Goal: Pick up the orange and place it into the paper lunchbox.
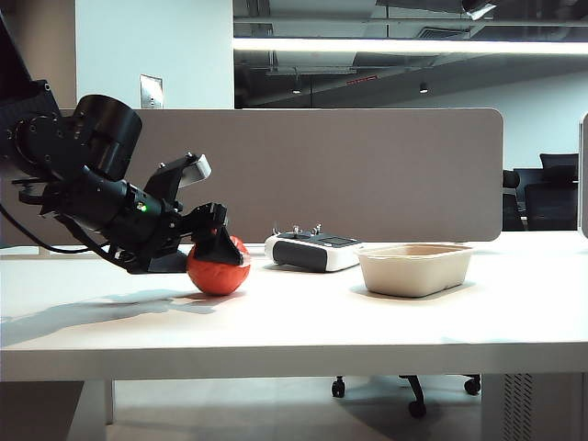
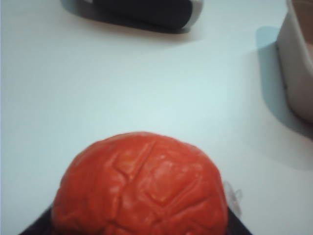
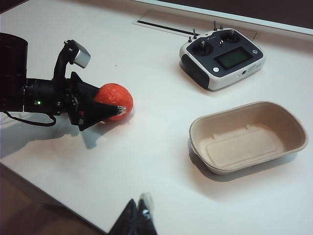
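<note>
Three steps are left, by the look of it: lifting, carrying and letting go. The orange point(image 1: 219, 271) sits on the tabletop point(image 1: 294, 322) toward its left edge, well apart from the empty paper lunchbox point(image 1: 415, 268). The left tool point(image 1: 223, 246) is placed around the orange; a firm pinch cannot be confirmed. The right tool point(image 3: 138, 211) is held above the near edge, its fingers seemingly pressed together.
</note>
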